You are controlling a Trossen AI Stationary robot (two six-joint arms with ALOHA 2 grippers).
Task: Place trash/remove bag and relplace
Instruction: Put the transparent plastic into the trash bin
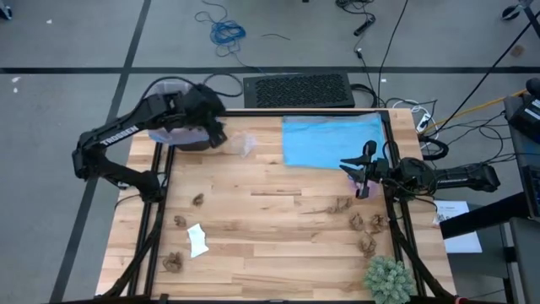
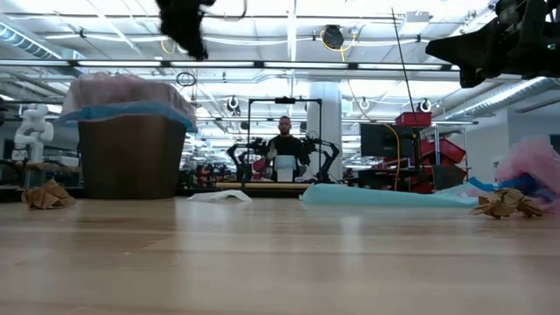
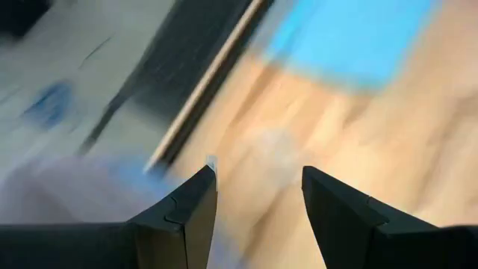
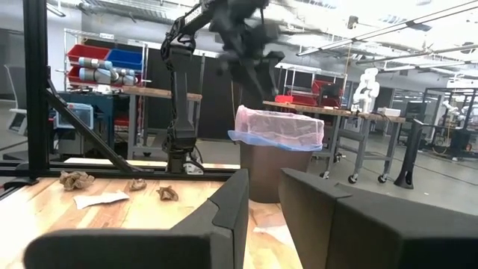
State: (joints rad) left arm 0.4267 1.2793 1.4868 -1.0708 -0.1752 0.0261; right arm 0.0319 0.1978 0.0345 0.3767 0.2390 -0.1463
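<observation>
Over at the upper left of the overhead shot, the left pincer (image 1: 215, 135) hangs just over the rim of the dark rectangular bin (image 1: 187, 139), which sits at the far-left corner of the pale wooden bench (image 1: 278, 232), and its own camera shows the two dark fingers (image 3: 187, 213) spread wide with nothing between them. The bin wears a thin crinkly lavender-pink plastic liner (image 2: 122, 90) puffed above its rim, with a blue edge folded round the top. Judging by this, the step in hand is feeding trash into the bin, and the thing to do well is to rise clear of that liner without snagging it before going for the next piece. Plenty left: crumpled brown paper wads (image 1: 198, 200) lie scattered across the lower left of the bench beside a white paper scrap (image 1: 197, 241), so the pick should be one wad at a time, pinched from above. Centre-right, a flat light blue plastic sheet (image 1: 329, 141) lies along the far edge. More brown wads (image 1: 369, 224) cluster lower right, near a green spiky plant (image 1: 388, 279) at the corner. At the right edge the right pincer (image 1: 363, 181) waits, fingers set narrow, holding nothing visible.
</observation>
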